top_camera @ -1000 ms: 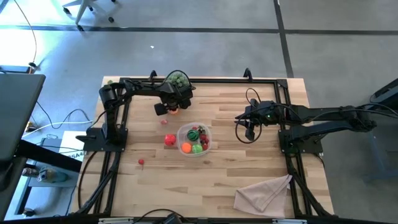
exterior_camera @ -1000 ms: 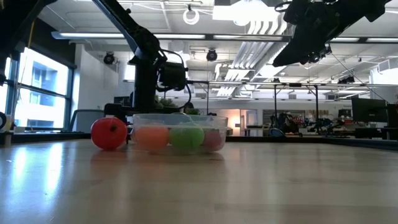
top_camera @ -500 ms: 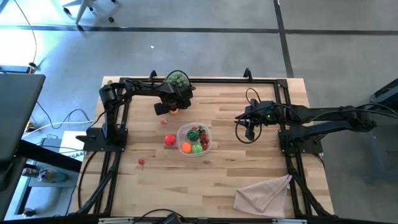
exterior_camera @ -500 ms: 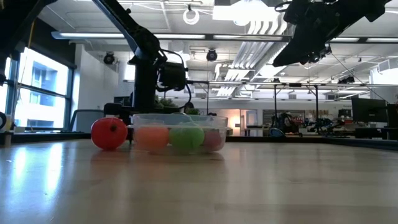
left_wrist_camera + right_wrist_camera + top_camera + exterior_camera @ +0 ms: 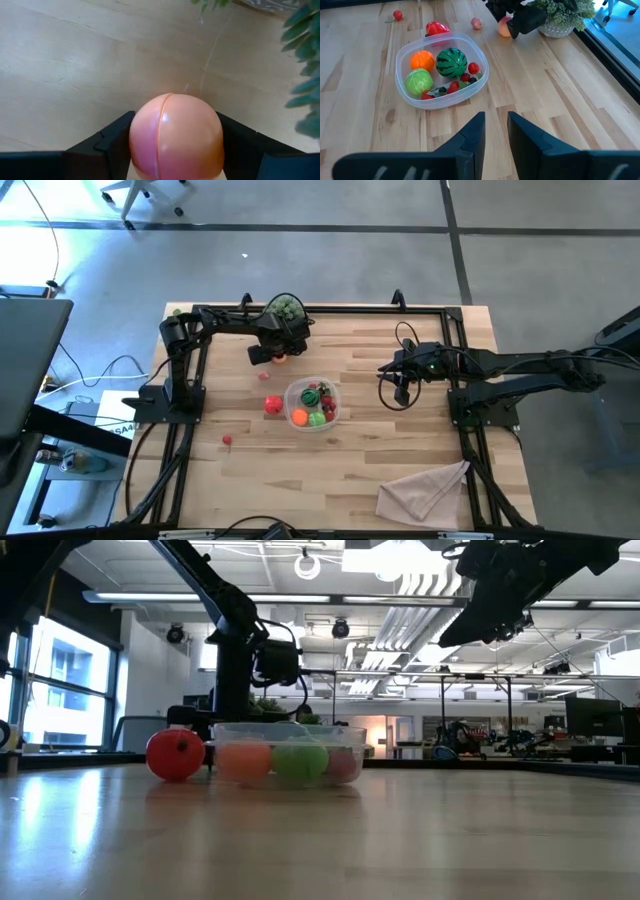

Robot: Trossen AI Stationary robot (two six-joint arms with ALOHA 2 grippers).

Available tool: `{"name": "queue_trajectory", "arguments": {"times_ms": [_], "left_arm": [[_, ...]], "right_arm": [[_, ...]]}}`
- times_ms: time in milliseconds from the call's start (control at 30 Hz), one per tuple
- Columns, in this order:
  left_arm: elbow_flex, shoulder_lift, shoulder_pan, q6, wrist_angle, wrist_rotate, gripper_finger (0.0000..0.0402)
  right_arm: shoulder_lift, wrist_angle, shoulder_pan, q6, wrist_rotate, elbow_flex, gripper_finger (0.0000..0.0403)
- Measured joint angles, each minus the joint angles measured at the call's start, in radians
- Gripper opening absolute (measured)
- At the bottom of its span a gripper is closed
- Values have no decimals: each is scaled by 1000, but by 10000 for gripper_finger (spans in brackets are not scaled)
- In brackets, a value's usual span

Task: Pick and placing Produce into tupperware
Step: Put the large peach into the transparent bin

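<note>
My left gripper (image 5: 274,355) is near the table's far edge, beside the potted plant, shut on a peach-coloured toy fruit (image 5: 175,137). The clear tupperware (image 5: 312,403) sits mid-table and holds an orange (image 5: 422,60), a small watermelon (image 5: 451,61), a green cabbage (image 5: 419,81) and small red pieces. On the wood outside it lie a red pepper (image 5: 436,27) against its wall, a small pink fruit (image 5: 476,22) and a small red berry (image 5: 397,15). My right gripper (image 5: 496,131) hangs open, narrowly, above the table to the right of the tupperware. My left gripper pinches the peach-coloured fruit between its two fingers (image 5: 112,142), one on each side (image 5: 137,147) of the ball at about its widest part. The seam of the fruit faces the camera. The fruit still rests on the wood.
A bushy potted plant (image 5: 287,308) stands right behind my left gripper at the far edge. A beige cloth (image 5: 425,490) lies at the near right corner. A black frame (image 5: 330,308) runs along the table's far side and down both sides.
</note>
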Motion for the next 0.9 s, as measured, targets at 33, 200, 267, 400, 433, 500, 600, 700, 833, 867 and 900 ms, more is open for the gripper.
{"name": "queue_trajectory", "arguments": {"times_ms": [33, 200, 267, 400, 433, 500, 600, 700, 833, 867, 900], "left_arm": [[0, 0, 0, 0, 0, 0, 228], [0, 0, 0, 0, 2, 0, 240], [0, 0, 0, 0, 2, 0, 237], [0, 0, 0, 0, 2, 0, 223], [0, 0, 0, 0, 2, 0, 222], [0, 0, 0, 0, 2, 1, 223], [2, -3, 0, 0, -4, 15, 230], [1, -14, 0, 0, -12, 29, 230], [2, -38, 0, -1, -21, 75, 222], [2, -41, 0, -1, -22, 85, 221], [2, -45, 0, -1, -28, 98, 221]], "right_arm": [[0, 0, 0, 0, 0, 0, 71], [0, 0, 0, 0, 0, 0, 71], [0, 0, 0, 0, 0, 0, 71], [0, 0, 0, 0, 0, 0, 71], [0, 0, 0, 0, 0, 0, 71], [0, 0, 0, 0, 0, 0, 71], [0, 0, 0, 0, 0, 0, 71], [0, 0, 0, 0, 0, 0, 71], [0, 0, 0, 0, 0, 0, 71], [0, 0, 0, 0, 0, 0, 71], [0, 0, 0, 0, 0, 0, 71]]}}
